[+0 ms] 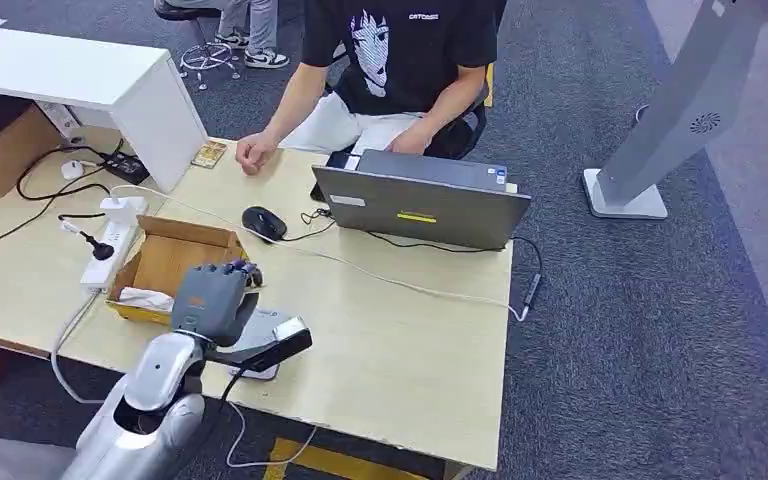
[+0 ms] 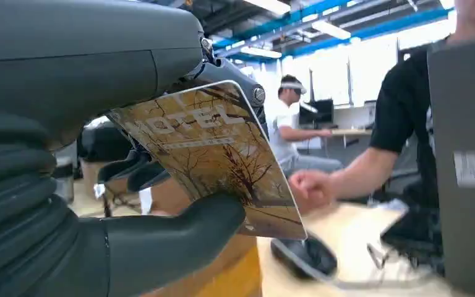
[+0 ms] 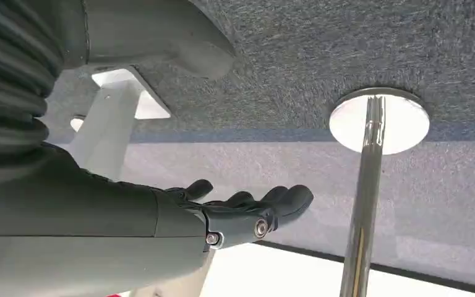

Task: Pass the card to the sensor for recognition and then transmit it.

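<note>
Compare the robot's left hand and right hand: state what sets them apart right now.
The left hand pinches a brown printed card; the right hand holds nothing, its fingers extended. The left hand hovers over the wooden table; the right hand hangs above grey carpet. Both share dark fingers and a grey ribbed cover.

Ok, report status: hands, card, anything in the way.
Left hand gripping card, over the sensor. Right hand empty, fingers extended. Cardboard box beside the left hand; nothing blocking.
</note>
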Controlling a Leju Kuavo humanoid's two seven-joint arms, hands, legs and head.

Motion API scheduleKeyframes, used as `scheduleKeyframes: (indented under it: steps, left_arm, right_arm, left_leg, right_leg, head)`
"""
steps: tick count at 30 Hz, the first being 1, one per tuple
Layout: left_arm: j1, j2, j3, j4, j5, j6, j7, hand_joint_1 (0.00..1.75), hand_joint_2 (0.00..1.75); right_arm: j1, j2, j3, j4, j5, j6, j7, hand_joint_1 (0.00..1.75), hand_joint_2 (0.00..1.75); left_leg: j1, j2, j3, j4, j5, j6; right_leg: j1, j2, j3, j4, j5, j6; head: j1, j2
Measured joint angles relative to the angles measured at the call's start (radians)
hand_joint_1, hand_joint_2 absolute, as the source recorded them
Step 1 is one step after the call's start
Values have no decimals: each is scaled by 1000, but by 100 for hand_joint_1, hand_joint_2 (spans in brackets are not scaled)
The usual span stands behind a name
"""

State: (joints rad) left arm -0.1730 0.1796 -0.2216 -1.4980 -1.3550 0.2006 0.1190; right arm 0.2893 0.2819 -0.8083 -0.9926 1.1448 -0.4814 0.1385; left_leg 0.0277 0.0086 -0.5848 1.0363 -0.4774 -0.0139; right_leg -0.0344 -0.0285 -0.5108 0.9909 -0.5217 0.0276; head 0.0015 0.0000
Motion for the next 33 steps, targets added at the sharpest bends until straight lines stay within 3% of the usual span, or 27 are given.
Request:
scheduleKeyframes:
  steps: [9, 17, 24, 31, 32, 33]
  left_arm:
    - [-114, 68, 0, -53, -24, -19, 0, 175, 175]
    - [-131, 87, -1, -65, -27, -19, 0, 175, 175]
    - [-210, 119, -1, -81, -35, -43, 13, 175, 175]
    - [-248, 137, 0, -92, -29, -50, 32, 175, 175]
    - [-248, 138, 1, -92, -25, -49, 37, 66, 175]
    - [-248, 139, 3, -92, -23, -47, 40, 0, 175]
  right_arm:
    - [-3, 0, -24, 16, 27, 0, -18, 0, 175]
    - [-5, 0, -38, 25, 31, 0, -22, 0, 175]
    - [-10, 0, -56, 34, 58, 0, -34, 0, 175]
    - [-32, 0, -115, 64, 160, 0, -84, 0, 175]
    - [-35, 0, -127, 69, 170, 0, -88, 0, 175]
    - [-38, 0, -137, 73, 177, 0, -92, 0, 175]
  left_leg:
    - [0, 0, 0, 0, 0, 0]
    - [0, 0, 0, 0, 0, 0]
    - [0, 0, 0, 0, 0, 0]
    - [0, 0, 0, 0, 0, 0]
    - [0, 0, -1, 0, 0, 0]
    - [0, 0, -1, 0, 0, 0]
  right_leg:
    - [0, 0, 0, 0, 0, 0]
    - [0, 0, -1, 0, 0, 0]
    - [0, 0, 0, 0, 0, 0]
    - [0, 0, 0, 1, 0, 0]
    - [0, 0, 0, 1, 0, 0]
    - [0, 0, 0, 1, 0, 0]
  head:
    - [0, 0]
    - [0, 0]
    - [0, 0]
    - [0, 0]
    - [0, 0]
    - [0, 0]
